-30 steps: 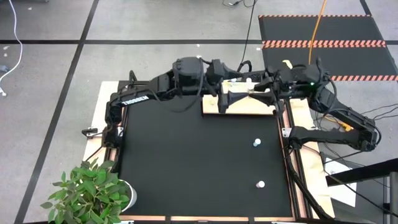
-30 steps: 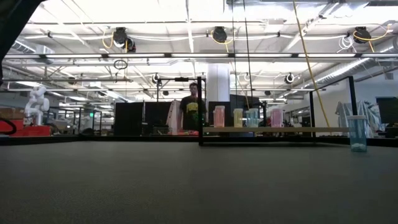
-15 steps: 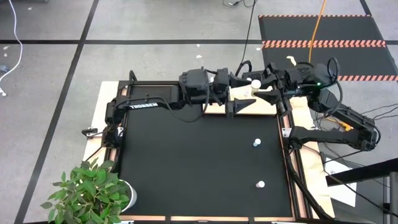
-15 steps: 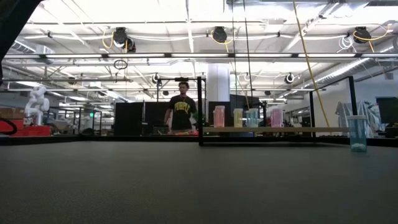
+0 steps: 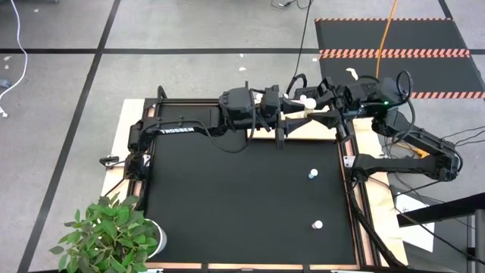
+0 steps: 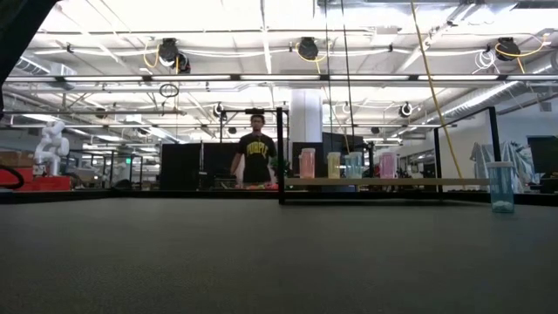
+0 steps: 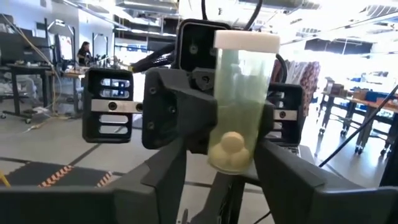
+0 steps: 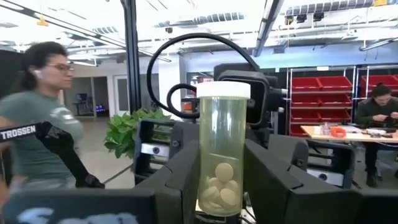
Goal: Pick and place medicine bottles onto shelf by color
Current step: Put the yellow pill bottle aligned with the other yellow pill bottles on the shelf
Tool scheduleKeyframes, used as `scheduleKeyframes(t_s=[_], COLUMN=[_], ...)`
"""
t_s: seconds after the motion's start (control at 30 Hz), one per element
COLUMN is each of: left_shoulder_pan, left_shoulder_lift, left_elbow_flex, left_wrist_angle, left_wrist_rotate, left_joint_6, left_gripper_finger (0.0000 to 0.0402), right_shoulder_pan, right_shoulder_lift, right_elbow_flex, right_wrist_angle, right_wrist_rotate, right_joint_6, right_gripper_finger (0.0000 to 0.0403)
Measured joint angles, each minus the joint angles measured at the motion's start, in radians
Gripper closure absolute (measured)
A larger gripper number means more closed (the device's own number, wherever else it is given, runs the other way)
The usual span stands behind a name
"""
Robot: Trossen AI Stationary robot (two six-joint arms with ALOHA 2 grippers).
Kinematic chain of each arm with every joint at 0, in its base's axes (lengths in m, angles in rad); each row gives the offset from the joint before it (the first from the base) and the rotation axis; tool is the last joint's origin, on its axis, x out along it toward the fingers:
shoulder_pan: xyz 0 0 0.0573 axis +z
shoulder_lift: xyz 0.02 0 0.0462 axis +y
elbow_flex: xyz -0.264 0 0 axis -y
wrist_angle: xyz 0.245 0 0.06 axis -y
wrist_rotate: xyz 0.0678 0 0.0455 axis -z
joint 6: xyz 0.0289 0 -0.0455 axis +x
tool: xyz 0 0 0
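A yellow-green medicine bottle (image 8: 222, 155) with a white cap (image 5: 310, 99) stands upright between my two grippers, which face each other over the table's far edge by the shelf (image 5: 322, 126). My right gripper (image 8: 222, 163) is shut on it. My left gripper (image 7: 225, 163) comes from the table's left, open, with its fingers on either side of the bottle's lower end (image 7: 231, 155). Two more bottles (image 5: 312, 174) (image 5: 317, 225) stand on the black mat. Pink (image 6: 307, 163), yellow (image 6: 334, 165) and teal (image 6: 353, 165) bottles stand on the shelf (image 6: 418, 181). My right gripper pinches the lower half of the bottle's body (image 8: 222, 186) between its two fingers (image 8: 186, 174). The fingers lie level and come from the table's right. The bottle stands upright in the hold, cap up, with pills at its bottom.
A potted plant (image 5: 110, 235) sits at the mat's near left corner. A blue bottle (image 6: 500, 187) stands right of the shelf in the low view. People stand and sit in the room beyond the table (image 6: 255, 155).
My left gripper has gone toward the table's right along the far edge, up to the bottle held by my right gripper. Its fingers have drawn closer together around the bottle. The person beyond the table has stepped a little to the side.
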Motion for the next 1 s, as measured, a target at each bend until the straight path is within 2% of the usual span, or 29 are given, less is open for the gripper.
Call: scheduleKeyframes(t_s=[0.53,0.8,1.0], left_shoulder_pan=[0.002,0.011,0.014], left_shoulder_lift=[0.0,0.0,0.0], left_elbow_flex=[0.0,0.0,0.0], left_wrist_angle=[-0.015,-0.012,-0.018], left_wrist_rotate=[0.009,0.013,0.017], left_joint_6=[0.032,0.025,0.024], left_gripper_finger=[0.0301,0.0287,0.0306], right_shoulder_pan=[0.0,0.0,-0.001], right_shoulder_lift=[0.023,0.023,0.023], right_elbow_flex=[0.0,0.0,0.0], right_wrist_angle=[0.002,0.0,-0.021], right_wrist_rotate=[0.007,0.029,0.033], right_joint_6=[0.004,0.003,0.0], right_gripper_finger=[0.0298,0.0298,0.0298])
